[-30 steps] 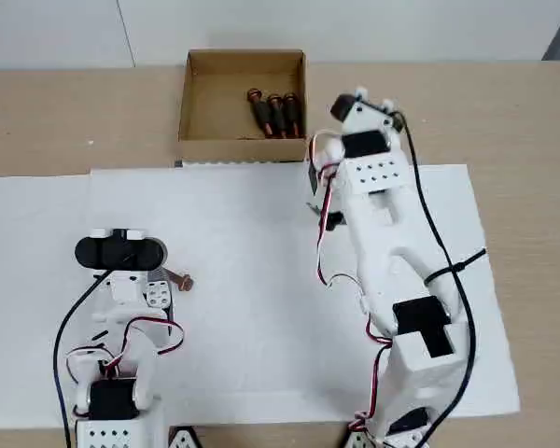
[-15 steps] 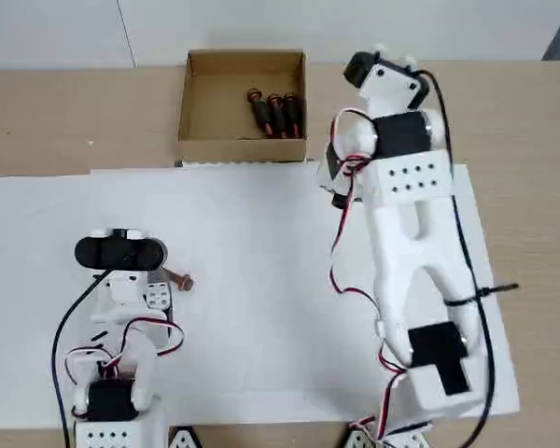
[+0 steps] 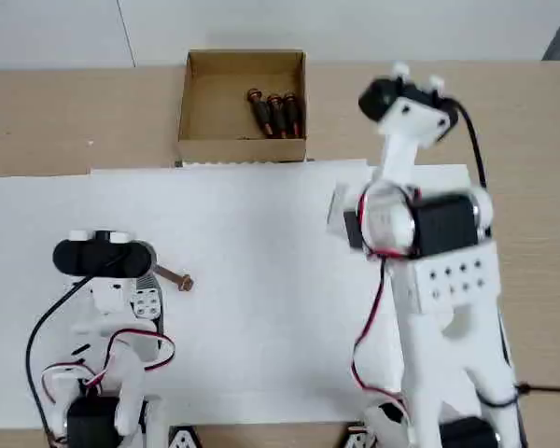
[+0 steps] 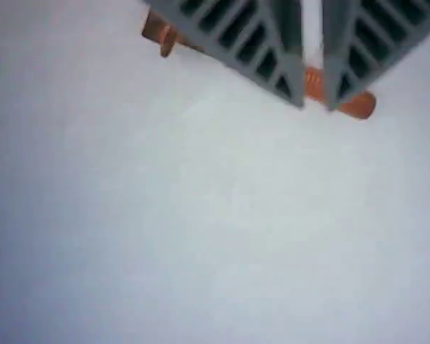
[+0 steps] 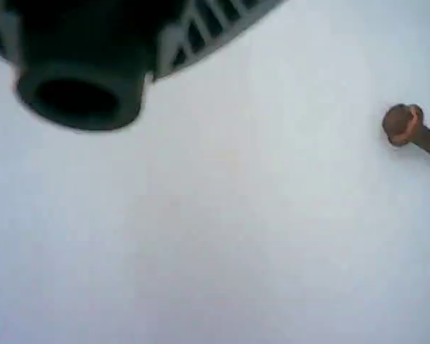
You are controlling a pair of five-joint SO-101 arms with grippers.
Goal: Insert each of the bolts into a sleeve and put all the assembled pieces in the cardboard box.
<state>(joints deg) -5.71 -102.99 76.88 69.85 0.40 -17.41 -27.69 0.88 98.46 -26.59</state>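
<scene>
A rusty bolt [image 3: 175,279] lies on the white paper at the left, its head pointing right. My left gripper [image 3: 152,280] hangs right over it. In the left wrist view its grey fingertips [image 4: 294,86] stand close together, a thin gap between them, with the bolt [image 4: 347,104] running across beneath. My right gripper [image 3: 347,217] is raised over the paper's right side, shut on a black sleeve [image 5: 79,93] whose open end faces the camera. The same bolt [image 5: 408,129] shows far off in the right wrist view. Three assembled pieces [image 3: 273,112] lie in the cardboard box [image 3: 243,149].
The white paper sheet [image 3: 261,308] covers most of the wooden table [image 3: 75,112]. The box stands just beyond the paper's far edge. The right arm's tall white body [image 3: 448,308] fills the right side, trailing cables.
The right arm has drawn back from beside the box toward the near edge and risen. The left arm has shifted slightly left; the bolt stayed where it was.
</scene>
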